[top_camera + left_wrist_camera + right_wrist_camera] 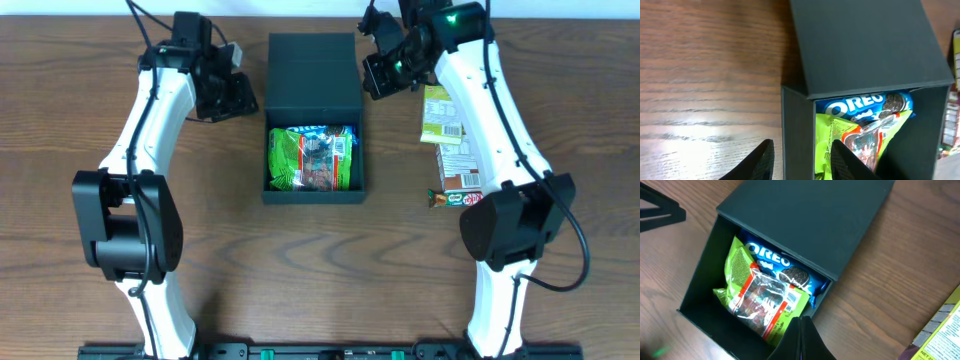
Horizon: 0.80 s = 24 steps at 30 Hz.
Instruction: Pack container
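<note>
Overhead view — container (pixel 313 75), lid back, green packet (pixel 310 160) inside; left tool (pixel 801 143) jaws parted, right tool (pixel 801 325) pinched together

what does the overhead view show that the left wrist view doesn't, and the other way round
Only overhead: the left arm and right arm whole, and the loose snack packets laid out on the table right of the container. Only left wrist: the left end effector close up, fingers parted with the container's side wall seen between them, and readable Oreo lettering on the blue packet. Both: the black container, lid open, with a green packet over the blue one.
</note>
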Tool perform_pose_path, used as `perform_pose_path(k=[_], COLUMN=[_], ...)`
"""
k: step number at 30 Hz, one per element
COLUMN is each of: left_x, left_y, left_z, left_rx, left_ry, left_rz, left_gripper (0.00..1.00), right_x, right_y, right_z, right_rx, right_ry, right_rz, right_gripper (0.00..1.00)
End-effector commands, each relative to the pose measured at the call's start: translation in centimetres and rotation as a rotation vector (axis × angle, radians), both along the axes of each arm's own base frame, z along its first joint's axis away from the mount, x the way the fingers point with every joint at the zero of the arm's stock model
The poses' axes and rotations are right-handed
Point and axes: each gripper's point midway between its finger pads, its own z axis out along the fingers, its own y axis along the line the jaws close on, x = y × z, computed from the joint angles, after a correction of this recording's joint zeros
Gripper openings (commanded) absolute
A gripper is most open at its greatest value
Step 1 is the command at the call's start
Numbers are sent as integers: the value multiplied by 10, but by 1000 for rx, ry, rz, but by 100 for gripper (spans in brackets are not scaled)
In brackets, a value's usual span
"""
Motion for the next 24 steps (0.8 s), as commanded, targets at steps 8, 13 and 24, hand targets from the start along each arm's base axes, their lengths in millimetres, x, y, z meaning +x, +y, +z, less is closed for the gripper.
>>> perform_pose_path(k=[8, 13, 24], left_x=[12, 13, 11], left_y=[-11, -11, -15], left_z=[-20, -36, -40], left_rx=[184, 226, 355], left_ry=[-57, -34, -52], left_rz=[-50, -37, -39], left_gripper=[30, 28, 31], right_x=[0, -1, 0], right_y=[2, 2, 0], right_z=[-5, -6, -6], right_rx=[-8, -9, -14], right_ry=[15, 20, 12], right_rz=[-17, -16, -2], right_gripper=[1, 1, 1])
